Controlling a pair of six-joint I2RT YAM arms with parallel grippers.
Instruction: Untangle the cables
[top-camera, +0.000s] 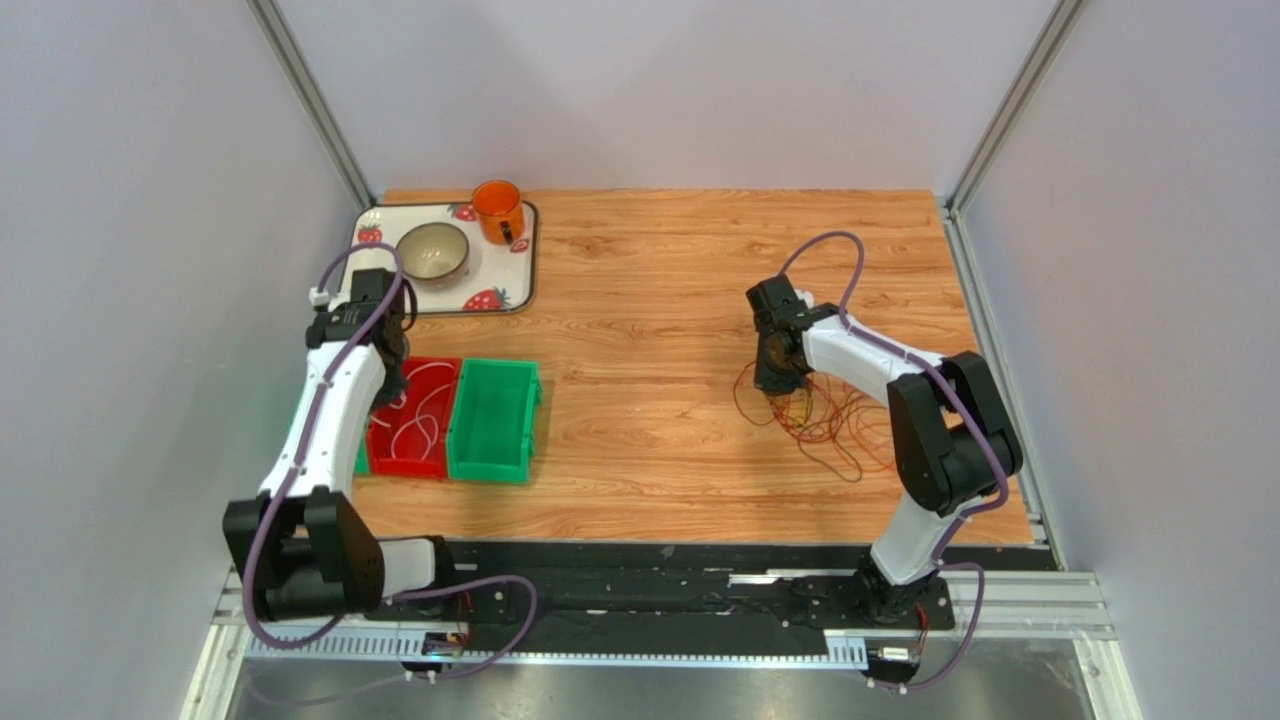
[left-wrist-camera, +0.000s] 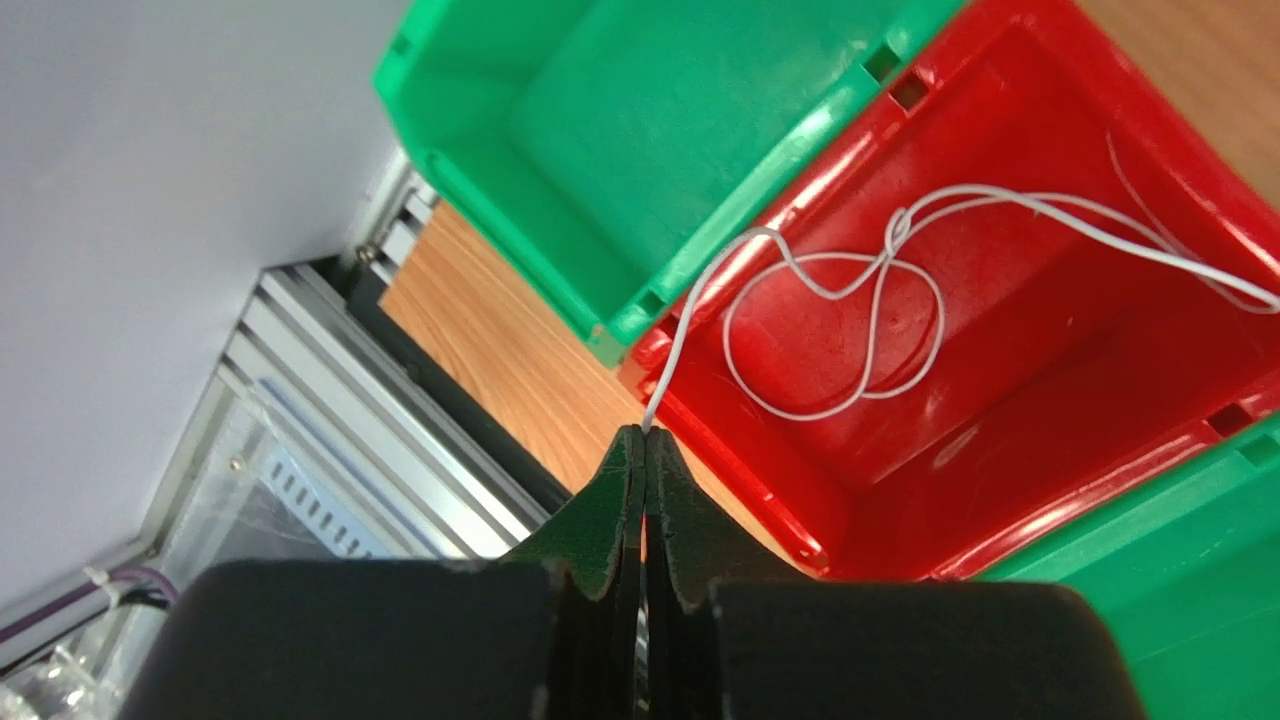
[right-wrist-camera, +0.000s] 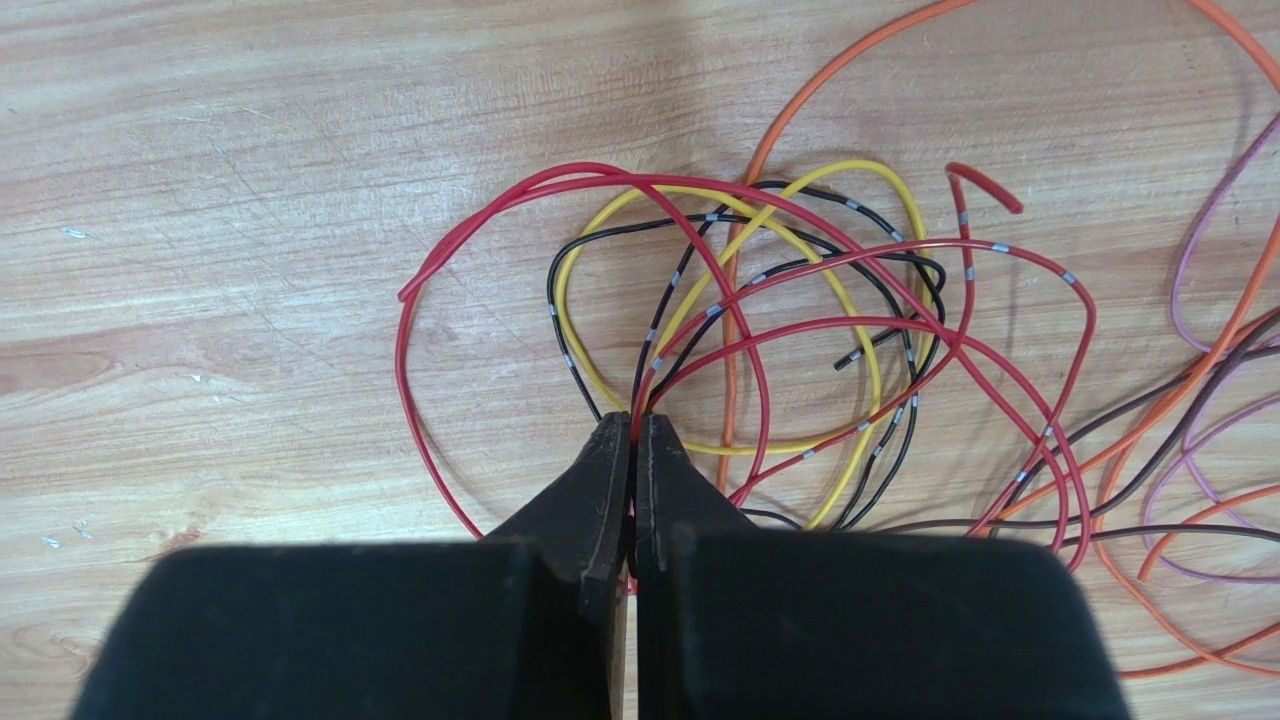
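A tangle of thin cables (top-camera: 824, 417) lies on the wooden table at the right. In the right wrist view it shows red (right-wrist-camera: 400, 360), yellow (right-wrist-camera: 559, 300), black (right-wrist-camera: 601, 233), orange (right-wrist-camera: 729, 375), brown (right-wrist-camera: 1172, 387) and purple (right-wrist-camera: 1187, 285) loops crossing one another. My right gripper (right-wrist-camera: 633, 423) is shut on a red cable at the tangle's near edge; a black strand runs right beside the tips. A white cable (left-wrist-camera: 897, 228) lies coiled in the red bin (left-wrist-camera: 1052, 450). My left gripper (left-wrist-camera: 645, 435) is shut on its end, just outside the bin's rim.
A green bin (top-camera: 496, 420) stands right of the red bin (top-camera: 394, 468), and another green bin (left-wrist-camera: 601, 135) shows beside it in the left wrist view. A tray (top-camera: 519, 285) at the back left holds a bowl (top-camera: 433, 252) and an orange mug (top-camera: 498, 210).
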